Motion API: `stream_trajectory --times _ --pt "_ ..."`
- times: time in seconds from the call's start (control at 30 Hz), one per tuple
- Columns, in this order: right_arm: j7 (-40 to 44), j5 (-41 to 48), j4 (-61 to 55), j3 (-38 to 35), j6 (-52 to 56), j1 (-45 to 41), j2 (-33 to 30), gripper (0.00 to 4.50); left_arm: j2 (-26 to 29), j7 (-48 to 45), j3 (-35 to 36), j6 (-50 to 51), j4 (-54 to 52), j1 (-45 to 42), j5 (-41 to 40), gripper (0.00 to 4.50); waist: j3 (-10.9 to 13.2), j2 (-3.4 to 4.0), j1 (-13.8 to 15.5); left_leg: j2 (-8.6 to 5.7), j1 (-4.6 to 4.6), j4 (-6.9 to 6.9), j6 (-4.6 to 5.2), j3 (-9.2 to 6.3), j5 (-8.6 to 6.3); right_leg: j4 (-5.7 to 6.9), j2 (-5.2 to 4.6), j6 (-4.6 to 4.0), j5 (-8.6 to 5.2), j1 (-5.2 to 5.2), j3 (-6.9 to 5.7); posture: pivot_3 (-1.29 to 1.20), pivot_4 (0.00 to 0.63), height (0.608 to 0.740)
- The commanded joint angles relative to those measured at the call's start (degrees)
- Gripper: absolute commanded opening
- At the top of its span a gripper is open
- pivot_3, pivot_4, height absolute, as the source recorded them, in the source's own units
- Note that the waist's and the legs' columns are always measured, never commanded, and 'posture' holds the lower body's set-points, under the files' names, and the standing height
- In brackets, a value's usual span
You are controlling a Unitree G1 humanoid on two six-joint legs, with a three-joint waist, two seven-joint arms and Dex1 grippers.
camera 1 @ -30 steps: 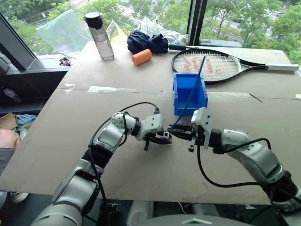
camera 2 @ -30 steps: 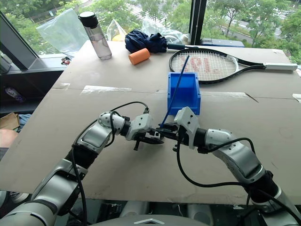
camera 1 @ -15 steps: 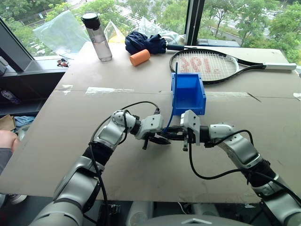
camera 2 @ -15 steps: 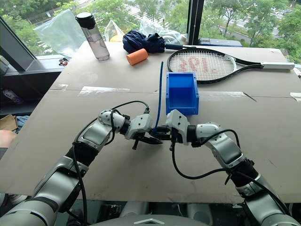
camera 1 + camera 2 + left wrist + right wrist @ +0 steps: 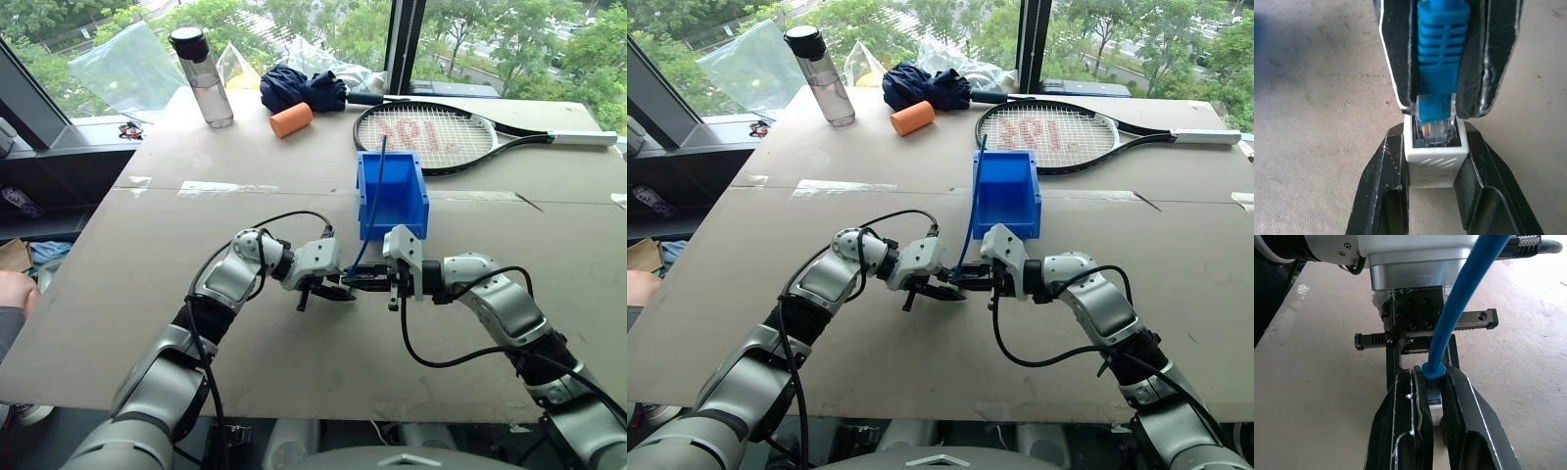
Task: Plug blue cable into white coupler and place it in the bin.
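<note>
Over the middle of the brown table, my left gripper point(image 5: 336, 291) is shut on the white coupler point(image 5: 1436, 159), its socket facing the right gripper. My right gripper point(image 5: 369, 284) is shut on the blue cable point(image 5: 373, 217) by its ribbed boot point(image 5: 1442, 44). The clear plug point(image 5: 1435, 128) sits in the coupler's socket; how deep it goes I cannot tell. The cable rises from the grippers and leans back across the bin point(image 5: 404, 220). This blue bin stands on the table just behind the two grippers.
A tennis racket point(image 5: 441, 135) lies behind the bin. A water bottle point(image 5: 201, 73), an orange cylinder point(image 5: 295, 118), a dark blue cloth point(image 5: 304, 86) and plastic bags are at the far edge. A person's leg point(image 5: 12, 294) shows at the left.
My right gripper has moved toward the left gripper, closing the gap so the plug meets the coupler. The cable's free end has swung from leaning right toward upright. The left gripper stayed put.
</note>
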Motion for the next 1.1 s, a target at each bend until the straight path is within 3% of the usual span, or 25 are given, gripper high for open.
stream_trajectory --times 0.03,0.4,0.8,0.9,1.03,1.1 --pt "0.31 -3.30 1.23 0.84 0.59 0.17 -1.30 0.00 0.35 -0.46 1.23 -0.09 -1.86 -0.78 -0.35 0.60 0.00 0.00 0.01 0.00 0.01 0.00 0.00 0.00 0.00 0.01 0.00 0.00 0.00 0.00 0.00 0.00 0.150 0.740" --pt "1.71 -14.24 4.56 10.42 2.49 -3.58 -2.40 0.00 -0.95 0.75 0.84 2.15 -3.94 -0.91 -0.59 0.60 -0.09 -0.01 -0.08 0.00 0.19 0.01 0.00 -0.01 0.00 0.19 0.01 0.00 -0.01 0.08 0.00 0.00 0.150 0.740" --pt "3.22 -10.91 3.83 7.35 4.13 -0.84 -1.39 0.00 -1.12 4.27 2.58 5.24 -9.35 2.83 -1.90 0.60 -0.52 0.09 0.03 -0.01 0.24 0.03 0.00 -0.07 0.00 0.23 0.00 0.00 -0.01 0.14 -0.04 0.00 0.150 0.740" --pt "2.96 -7.26 0.65 3.04 4.66 0.62 -0.73 0.00 -0.31 5.65 5.54 9.56 -13.75 4.99 -4.63 2.08 -0.51 0.11 0.12 -0.01 0.19 0.03 0.00 -0.14 0.00 0.20 -0.01 0.00 -0.01 0.14 -0.10 0.00 0.150 0.740" --pt "-2.56 3.96 -9.71 -11.58 12.67 3.25 -0.38 0.00 2.80 12.82 15.50 17.14 -27.73 16.53 -10.83 3.96 -0.47 0.17 -0.24 0.01 0.19 0.01 0.00 -0.32 0.00 0.21 -0.04 0.00 -0.01 0.13 -0.06 0.00 0.150 0.740" --pt "-5.13 10.22 -14.02 -17.91 19.91 2.80 -1.00 0.00 3.89 15.83 19.57 20.71 -34.70 22.27 -13.68 3.96 -0.33 0.31 -0.79 0.08 0.17 -0.06 0.00 -0.38 0.00 0.24 -0.05 0.01 -0.01 0.00 0.07 0.00 0.150 0.740"
